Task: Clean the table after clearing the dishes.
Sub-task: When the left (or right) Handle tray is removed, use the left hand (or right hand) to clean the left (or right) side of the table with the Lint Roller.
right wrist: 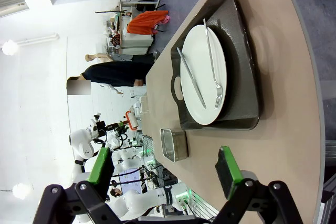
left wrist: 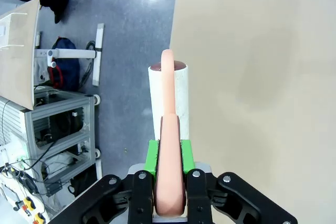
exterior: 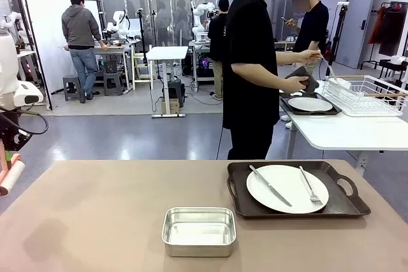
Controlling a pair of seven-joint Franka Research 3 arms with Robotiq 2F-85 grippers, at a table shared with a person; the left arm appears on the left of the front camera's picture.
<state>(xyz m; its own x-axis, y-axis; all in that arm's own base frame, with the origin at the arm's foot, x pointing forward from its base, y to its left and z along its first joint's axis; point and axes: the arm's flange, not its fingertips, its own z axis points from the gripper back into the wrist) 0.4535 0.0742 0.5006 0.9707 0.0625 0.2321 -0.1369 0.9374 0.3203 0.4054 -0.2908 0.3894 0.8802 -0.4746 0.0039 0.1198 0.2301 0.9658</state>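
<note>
A white plate [exterior: 287, 188] with a steel knife [exterior: 270, 185] and fork [exterior: 310, 188] lies on a dark brown tray [exterior: 344, 205] at the right of the tan table [exterior: 95, 221]. My left gripper [left wrist: 169, 153] is shut on the pink handle of a white roller [left wrist: 168, 90], which hangs over the table's left edge [exterior: 11, 176]. My right gripper [right wrist: 165, 169] is open and empty, a short way from the tray [right wrist: 247, 77] and plate [right wrist: 202, 72]. The person stands at a white side table beside a second tray with a plate [exterior: 310, 104], holding a dark item and a utensil.
A small steel pan [exterior: 199, 230] sits near the table's front middle, also seen as the pan [right wrist: 174, 144] beyond my right fingers. A white wire rack [exterior: 364, 93] stands on the side table. Floor and equipment lie left of the table edge [left wrist: 63, 129].
</note>
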